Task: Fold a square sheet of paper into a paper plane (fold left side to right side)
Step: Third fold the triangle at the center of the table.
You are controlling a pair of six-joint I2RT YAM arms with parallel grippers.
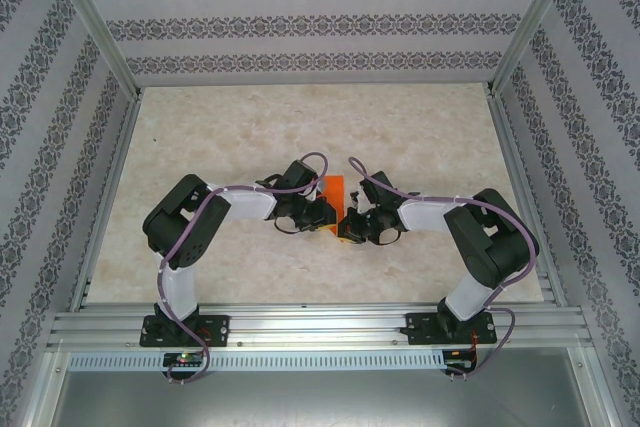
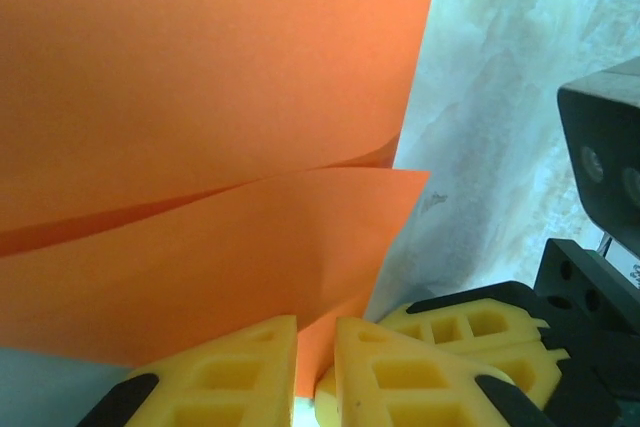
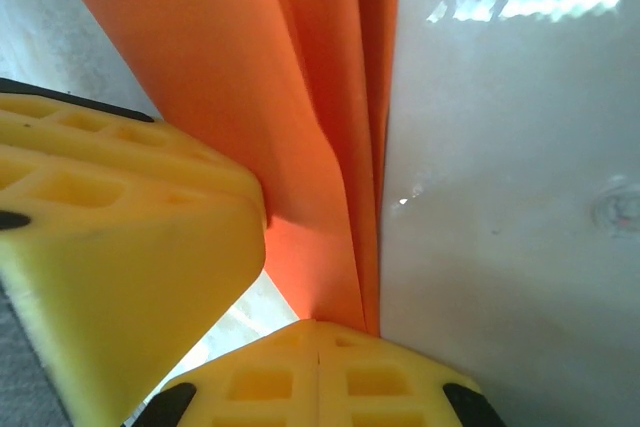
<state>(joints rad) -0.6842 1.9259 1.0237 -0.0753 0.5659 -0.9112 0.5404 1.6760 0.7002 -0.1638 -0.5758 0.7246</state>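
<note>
The orange square sheet of paper (image 1: 334, 190) lies on the table between my two grippers, folded into several layers (image 3: 330, 147). In the left wrist view one flap (image 2: 200, 267) bows up over another. My left gripper (image 2: 316, 352) (image 1: 318, 215) has its yellow fingers a narrow gap apart, with a lower corner of the paper showing between them. My right gripper (image 3: 318, 347) (image 1: 351, 223) is shut, its tips touching the near end of the folded layers. The two grippers stand close together; a left finger (image 3: 110, 237) shows in the right wrist view.
The pale marble-patterned table (image 1: 300, 127) stretches behind and to both sides of the paper. Aluminium frame rails (image 1: 320, 325) run along the near edge, and patterned walls (image 1: 320, 17) close in the back and sides.
</note>
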